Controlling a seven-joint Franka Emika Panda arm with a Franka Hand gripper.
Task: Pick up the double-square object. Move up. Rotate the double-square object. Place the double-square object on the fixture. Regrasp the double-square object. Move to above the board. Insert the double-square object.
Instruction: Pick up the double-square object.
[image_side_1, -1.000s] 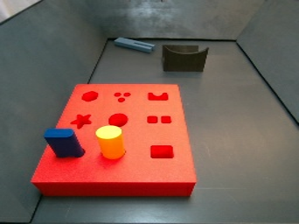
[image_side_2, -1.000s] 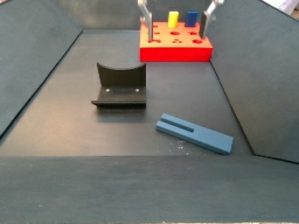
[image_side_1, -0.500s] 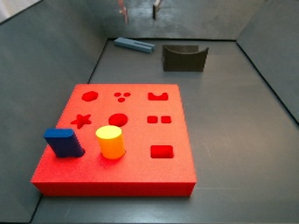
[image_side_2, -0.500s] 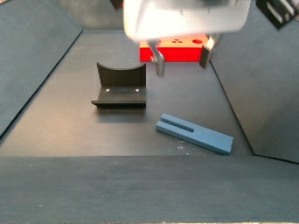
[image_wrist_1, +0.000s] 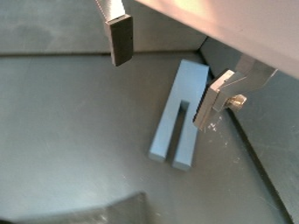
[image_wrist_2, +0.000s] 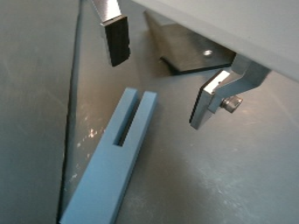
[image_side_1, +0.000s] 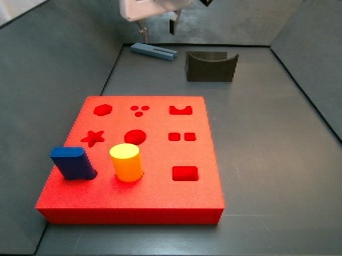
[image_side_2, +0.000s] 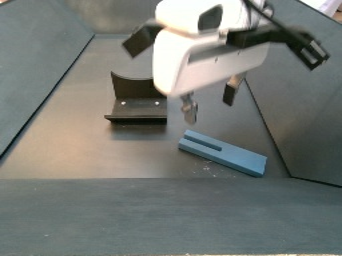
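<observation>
The double-square object (image_side_2: 222, 152), a slim grey-blue bar with a split end, lies flat on the grey floor near the wall; it also shows in both wrist views (image_wrist_1: 181, 114) (image_wrist_2: 117, 157) and in a side view (image_side_1: 154, 50). My gripper (image_side_2: 207, 110) hangs open and empty just above it, jaws wide apart, nothing between the fingers (image_wrist_1: 121, 39). The gripper also shows in both wrist views (image_wrist_1: 167, 74) (image_wrist_2: 163, 74) and at the top edge of a side view (image_side_1: 160, 22). The fixture (image_side_2: 138, 100) stands beside the bar, also visible in a wrist view (image_wrist_2: 187, 48) and a side view (image_side_1: 211, 65). The red board (image_side_1: 134, 150) lies farther off.
A dark-blue block (image_side_1: 72, 163) and a yellow cylinder (image_side_1: 126, 162) stand in the board. Grey sloped walls (image_side_2: 40, 90) enclose the floor. The bar lies close to a side wall (image_wrist_1: 263, 166).
The gripper has come down from the top of the frame toward the bar and now hangs just above it. The bar, fixture and board have not moved.
</observation>
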